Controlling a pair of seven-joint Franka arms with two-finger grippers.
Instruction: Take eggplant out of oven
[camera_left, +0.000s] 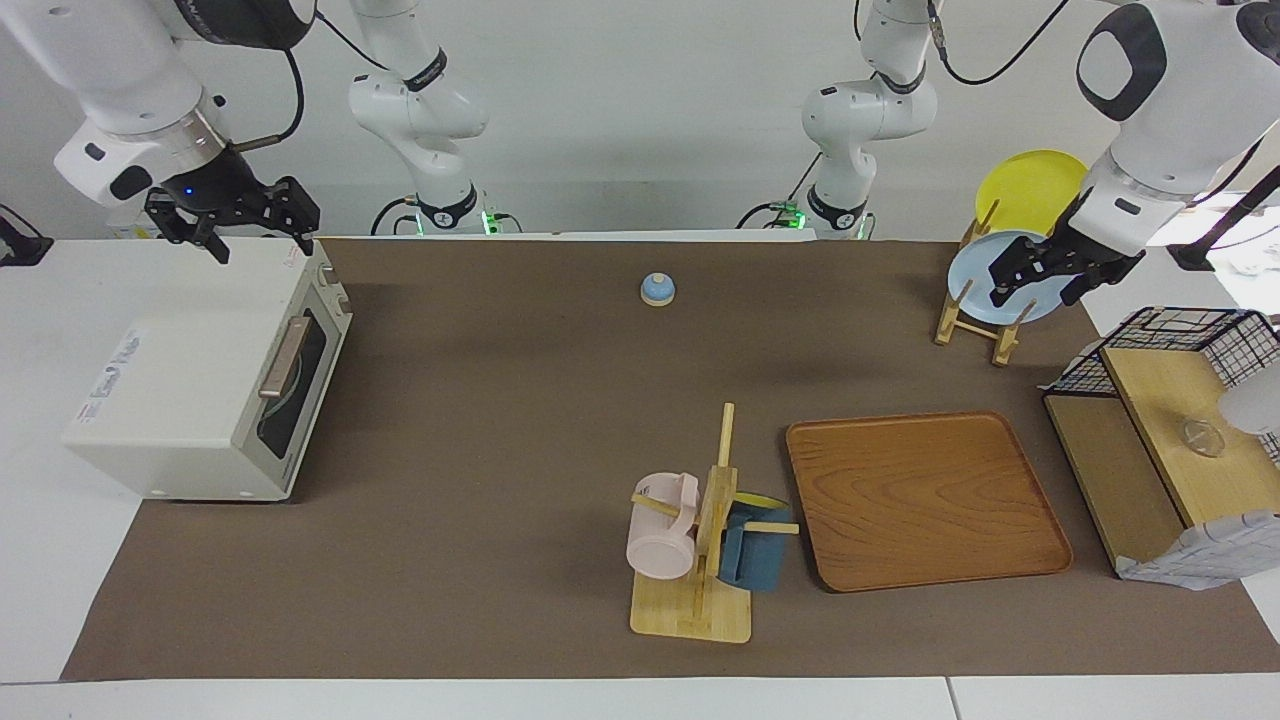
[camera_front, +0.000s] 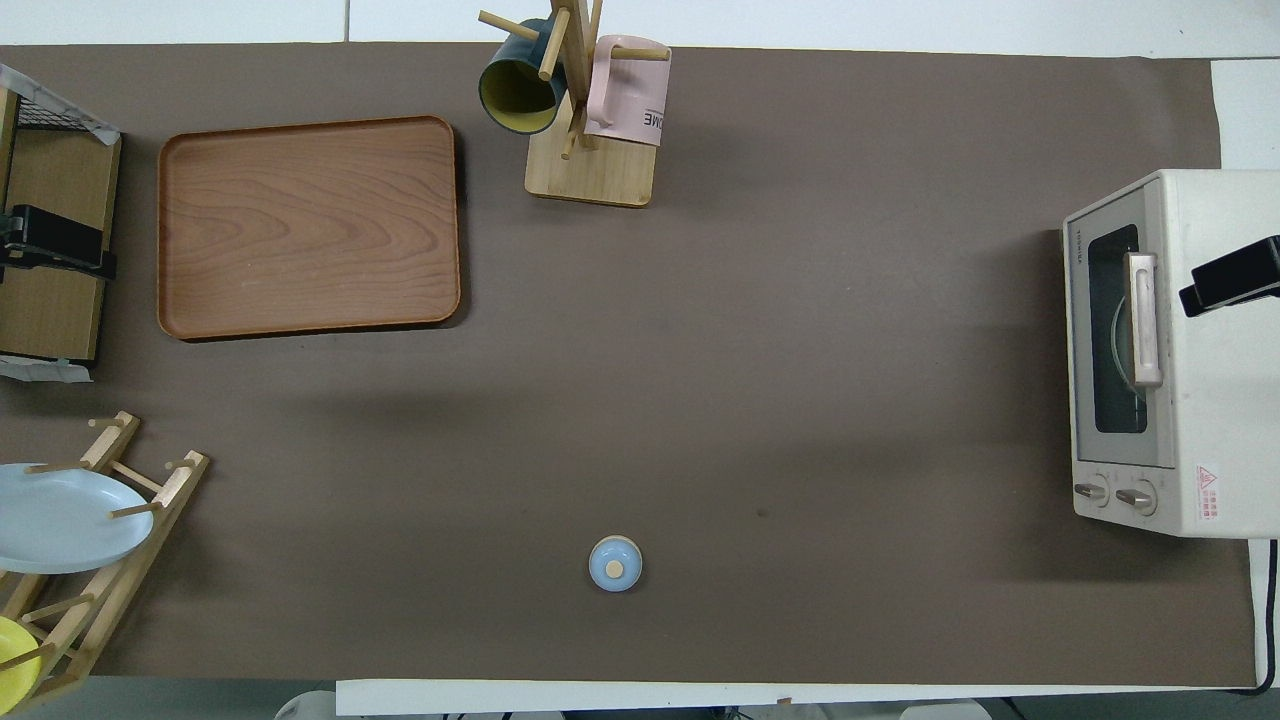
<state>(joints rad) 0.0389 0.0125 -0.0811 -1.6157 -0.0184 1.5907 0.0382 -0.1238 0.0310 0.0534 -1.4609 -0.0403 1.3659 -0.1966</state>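
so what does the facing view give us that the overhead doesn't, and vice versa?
Facing only: much of both arms, the right gripper raised over the cream-white toaster oven, and the left gripper by the wooden plate rack, both with fingers apart.

Overhead only: a clear view of the oven's two control knobs and warning sticker, plus lettering on the pink mug. Only gripper tips show at the edges.

Both: the oven door shut, with no eggplant in sight, the brown wooden tray, the small blue bell, the mug tree, and the light blue and yellow plates.
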